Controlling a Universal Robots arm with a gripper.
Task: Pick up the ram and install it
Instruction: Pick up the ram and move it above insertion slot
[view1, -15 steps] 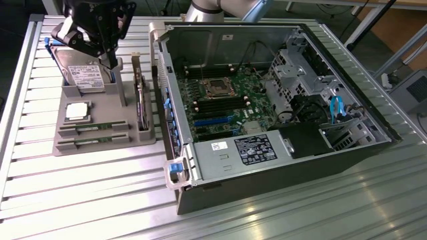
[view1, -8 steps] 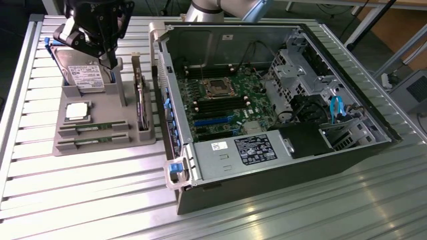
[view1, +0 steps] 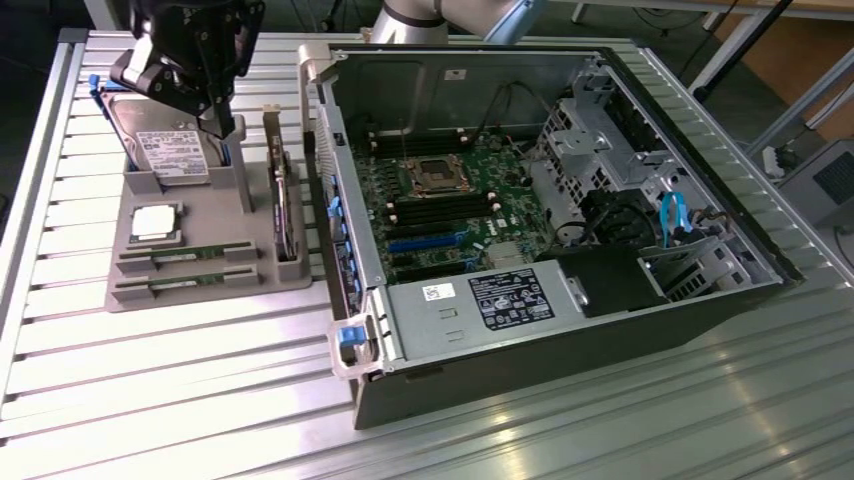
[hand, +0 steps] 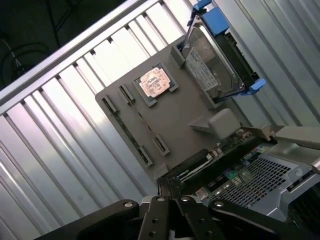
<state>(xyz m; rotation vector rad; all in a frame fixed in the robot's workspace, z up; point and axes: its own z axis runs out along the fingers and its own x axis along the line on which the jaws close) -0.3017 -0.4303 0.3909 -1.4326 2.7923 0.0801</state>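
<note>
Jaws together, the empty gripper (view1: 214, 122) is hovering over the hard drive (view1: 167, 150). The ram (view1: 187, 257) is lying camera-side — long axis across the exterior view.

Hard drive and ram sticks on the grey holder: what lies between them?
A square silver chip, seated in the holder, shown in the exterior view.

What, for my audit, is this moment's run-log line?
end effector: shut | position: above grey plastic parts tray | thin green ram sticks: both in tray slots
</note>
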